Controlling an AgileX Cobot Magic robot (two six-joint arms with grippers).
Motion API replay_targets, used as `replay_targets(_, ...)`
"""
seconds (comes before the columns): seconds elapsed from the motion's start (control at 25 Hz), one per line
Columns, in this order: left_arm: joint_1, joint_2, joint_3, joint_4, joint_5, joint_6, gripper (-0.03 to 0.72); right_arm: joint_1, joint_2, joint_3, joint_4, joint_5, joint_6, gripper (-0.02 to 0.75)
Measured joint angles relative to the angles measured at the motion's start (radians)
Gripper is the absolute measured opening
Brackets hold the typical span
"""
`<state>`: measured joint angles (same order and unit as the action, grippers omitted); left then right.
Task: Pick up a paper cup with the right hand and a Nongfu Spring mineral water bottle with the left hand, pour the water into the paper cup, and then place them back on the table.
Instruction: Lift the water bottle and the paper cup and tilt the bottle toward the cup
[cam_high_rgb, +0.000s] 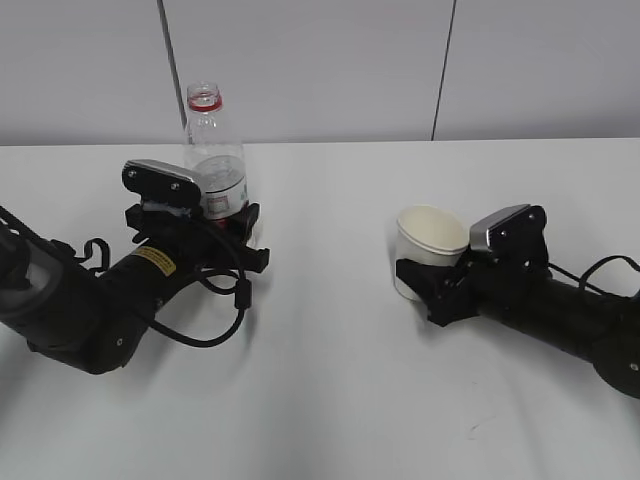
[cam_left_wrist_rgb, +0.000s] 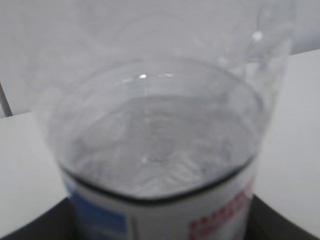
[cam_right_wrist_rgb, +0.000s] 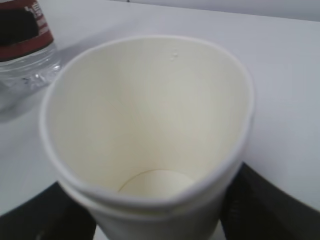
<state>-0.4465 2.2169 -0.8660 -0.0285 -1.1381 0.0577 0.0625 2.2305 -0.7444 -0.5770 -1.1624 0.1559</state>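
The Nongfu Spring mineral water bottle (cam_high_rgb: 212, 150) stands upright at the left, open, with a red neck ring. My left gripper (cam_high_rgb: 222, 222) is shut on it at the label. In the left wrist view the bottle (cam_left_wrist_rgb: 160, 100) fills the frame, with the water (cam_left_wrist_rgb: 160, 150) level just above the label and dark fingers (cam_left_wrist_rgb: 285, 222) at the bottom corners. The paper cup (cam_high_rgb: 430, 238) is at the right, and my right gripper (cam_high_rgb: 425, 285) is shut on its lower part. In the right wrist view the cup (cam_right_wrist_rgb: 150, 115) looks empty, its rim squeezed to an oval between the fingers (cam_right_wrist_rgb: 270, 200).
The white table (cam_high_rgb: 330, 390) lies open between the two arms and toward the front. A grey wall runs behind the table. The bottle's lower part (cam_right_wrist_rgb: 25, 45) shows at the top left of the right wrist view.
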Motion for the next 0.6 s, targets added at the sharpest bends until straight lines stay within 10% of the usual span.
replay_targets(0.6, 0.0, -0.048, 0.0, -0.065, 0.047, 0.197, 0.376, 0.133, 0.0, -0.031, -0.15, 0.005, 0.092, 0.483)
